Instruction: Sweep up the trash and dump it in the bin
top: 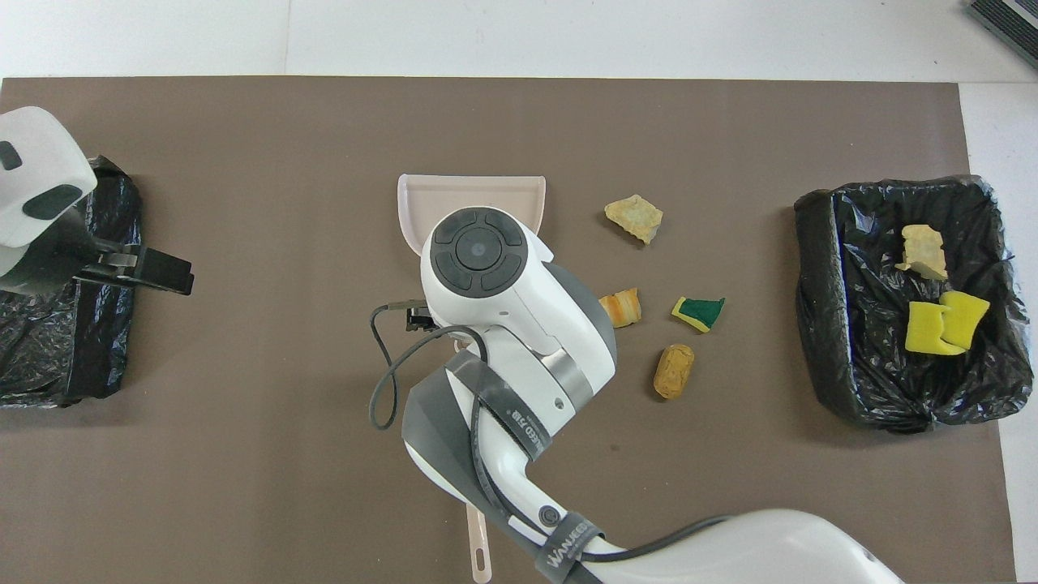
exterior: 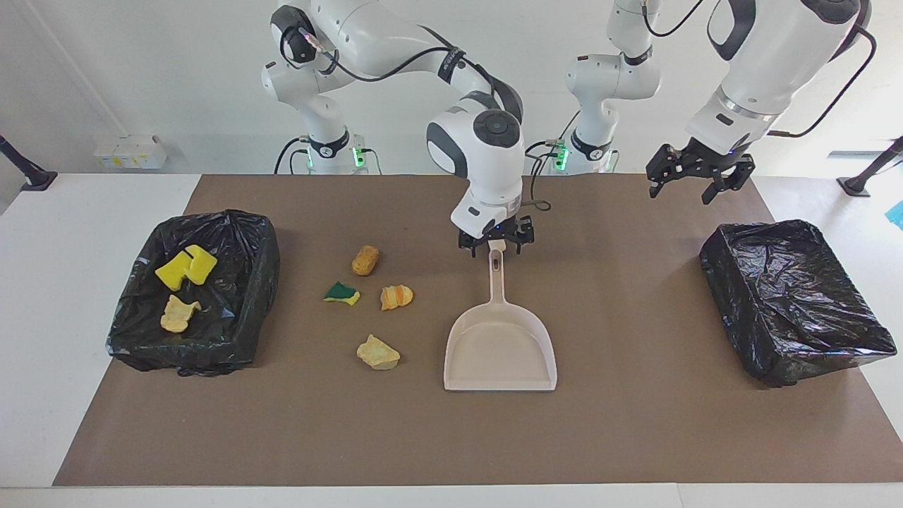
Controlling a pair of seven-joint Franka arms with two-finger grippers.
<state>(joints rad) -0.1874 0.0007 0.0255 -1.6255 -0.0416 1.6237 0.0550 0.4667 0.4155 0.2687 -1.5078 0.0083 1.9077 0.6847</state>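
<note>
**Inspector:** Status, starting at the right arm's end?

**Assistant:** The bin (exterior: 243,236) there holds three scraps (exterior: 185,267). Four loose scraps (exterior: 396,296) lie on the mat, between it and the dustpan (exterior: 499,346).

**Inspector:** Grippers?

**Assistant:** The right gripper (exterior: 496,240) is at the dustpan's handle tip, fingers apparently parted and gripping nothing. The left gripper (exterior: 700,178) is moving, wide open and empty, near the second bin (exterior: 797,296).

**Inspector:** Step?

**Assistant:** Probably between sweeps. The next one needs a brush, and I see none.

**Inspector:** Anything obscured?

**Assistant:** From overhead, the right arm hides most of the dustpan, but I can identify a beige handle end (top: 482,556) below it.
</note>
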